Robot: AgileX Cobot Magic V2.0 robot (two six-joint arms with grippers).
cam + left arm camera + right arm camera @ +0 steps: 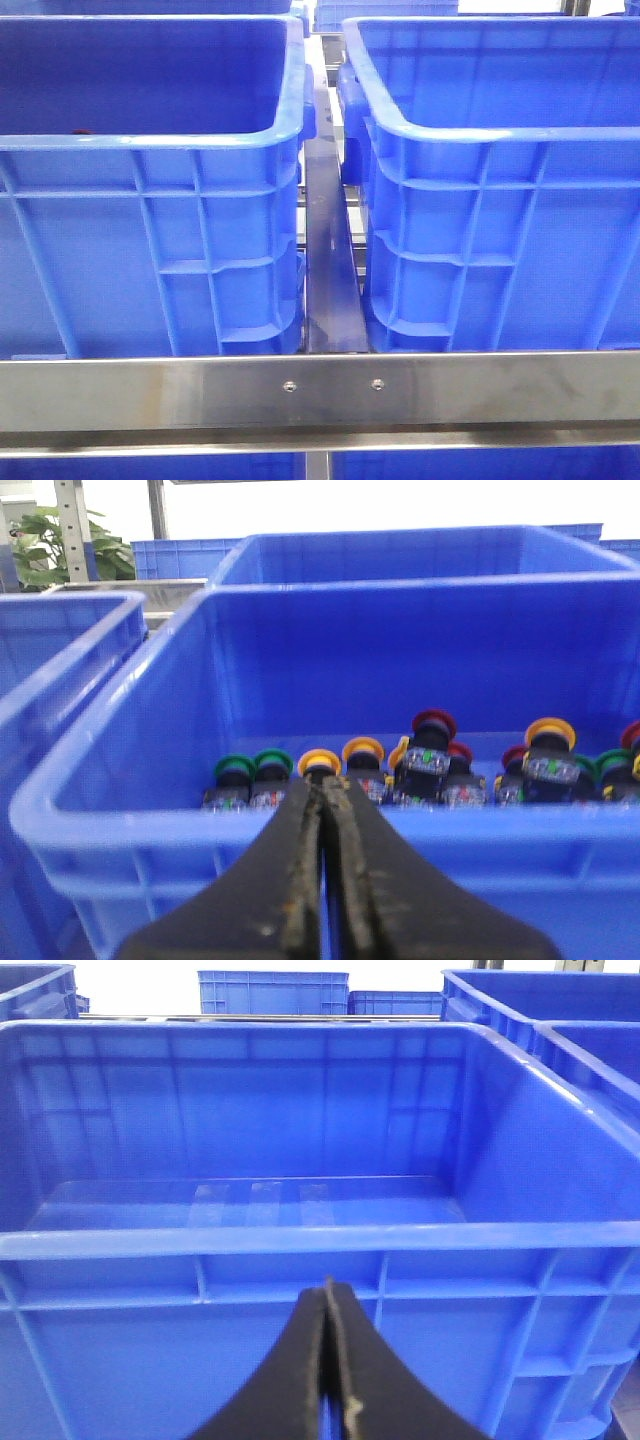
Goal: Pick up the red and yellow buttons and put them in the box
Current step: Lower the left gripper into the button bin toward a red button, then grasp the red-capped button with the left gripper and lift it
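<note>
In the left wrist view, several push buttons with black bodies lie in a row on the floor of a blue crate (200,820). Among them are yellow-capped buttons (362,750) and red-capped buttons (434,722). My left gripper (322,780) is shut and empty, its tips at that crate's near rim, reaching just above it in view. In the right wrist view, the box (300,1240) is a large, empty blue crate. My right gripper (327,1285) is shut and empty, outside the box's near wall, below its rim. Neither gripper shows in the front view.
The front view shows the two crates side by side, the left crate (150,140) and the right crate (480,130). A dark metal bar (328,260) runs between them and a steel rail (320,390) crosses in front. Green-capped buttons (235,770) lie beside the yellow ones. More blue crates (272,990) stand behind.
</note>
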